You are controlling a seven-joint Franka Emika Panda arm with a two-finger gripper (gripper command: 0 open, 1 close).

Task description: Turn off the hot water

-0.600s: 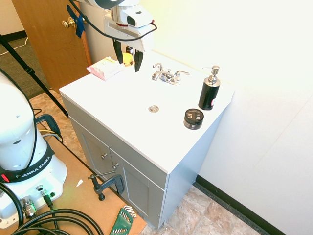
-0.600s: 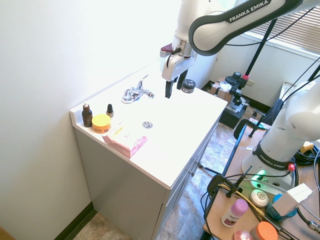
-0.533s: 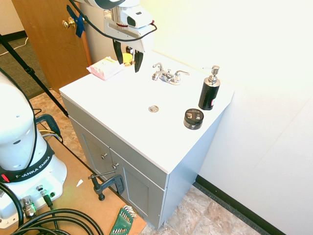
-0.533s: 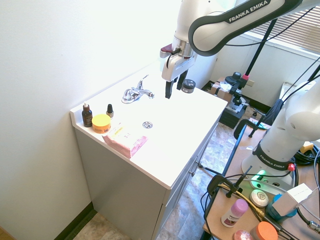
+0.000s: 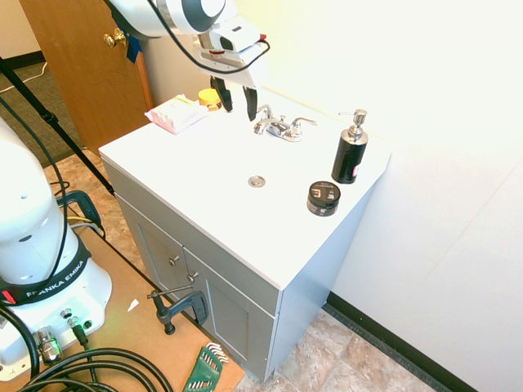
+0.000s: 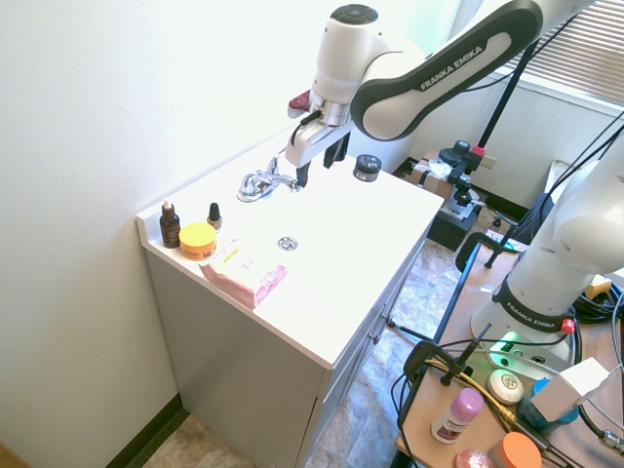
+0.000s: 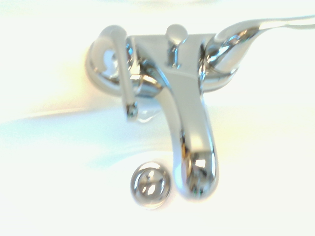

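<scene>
Vanity cabinet [image 5: 245, 302] is flat gray panels, w/ smooth glossy white countertop [image 5: 221, 188]. White, rounded plastic-like arm [image 6: 429, 83] ends in gripper [image 5: 238, 113]; its black, slim fingers are spread, nothing btwn. Pump bottle [image 5: 350, 151] is black cylinder w/ metal top. Shiny chrome faucet [image 5: 282, 128] has curved spout. Hot-water lever [image 5: 264, 110], thin chrome, stands at faucet's door side, near the fingers.

The arm [image 6: 429, 80] is glossy white, its rounded link edged in black and lettered FRANKA EMIKA. A black cable [image 5: 189, 54] runs along the wrist [image 5: 231, 37], which carries a small red part [image 6: 300, 102]. The fingers [image 5: 251, 104] are black and tapered.
</scene>
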